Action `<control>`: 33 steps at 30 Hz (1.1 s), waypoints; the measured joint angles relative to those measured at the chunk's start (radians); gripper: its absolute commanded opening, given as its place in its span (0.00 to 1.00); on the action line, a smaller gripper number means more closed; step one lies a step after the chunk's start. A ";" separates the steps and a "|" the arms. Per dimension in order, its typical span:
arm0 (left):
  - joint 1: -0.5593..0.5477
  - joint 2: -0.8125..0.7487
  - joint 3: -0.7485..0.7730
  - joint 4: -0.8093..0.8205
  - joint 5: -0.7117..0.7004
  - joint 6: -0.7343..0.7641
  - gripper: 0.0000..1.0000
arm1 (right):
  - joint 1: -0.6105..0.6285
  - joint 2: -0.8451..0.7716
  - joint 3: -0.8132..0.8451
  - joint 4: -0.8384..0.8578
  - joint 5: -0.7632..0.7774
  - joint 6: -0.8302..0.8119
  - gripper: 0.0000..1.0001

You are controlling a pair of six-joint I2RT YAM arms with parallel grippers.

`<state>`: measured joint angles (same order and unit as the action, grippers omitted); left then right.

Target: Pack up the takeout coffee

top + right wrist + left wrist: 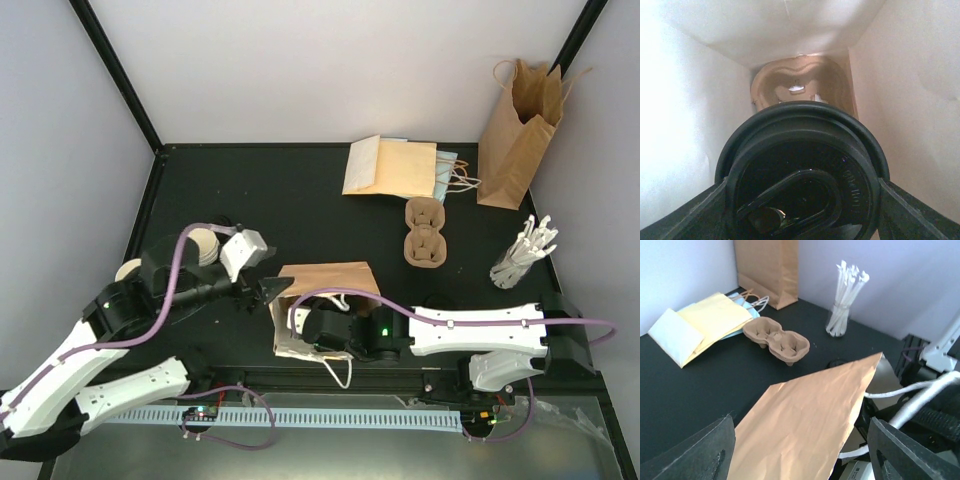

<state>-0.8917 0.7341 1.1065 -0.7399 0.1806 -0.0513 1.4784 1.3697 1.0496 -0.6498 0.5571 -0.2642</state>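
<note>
The takeout coffee cup shows only its black lid. The raised lettering near the lid's right rim is too blurred to read. The cup sits inside the brown paper bag standing upright at the centre of the bench. The right claw is clamped on the cup, with its arm reaching in from the right of the frame. The left claw has its fingers wide apart and points at the bag's left edge from the lower left.
</note>
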 measured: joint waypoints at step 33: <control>0.681 0.488 -0.087 0.065 0.329 -0.256 0.84 | 0.002 0.030 -0.021 0.099 0.003 -0.022 0.69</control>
<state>-0.2108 1.2217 1.0195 -0.6750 0.5095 -0.3077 1.4799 1.3994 1.0283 -0.5507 0.5602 -0.2863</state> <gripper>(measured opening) 0.861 0.739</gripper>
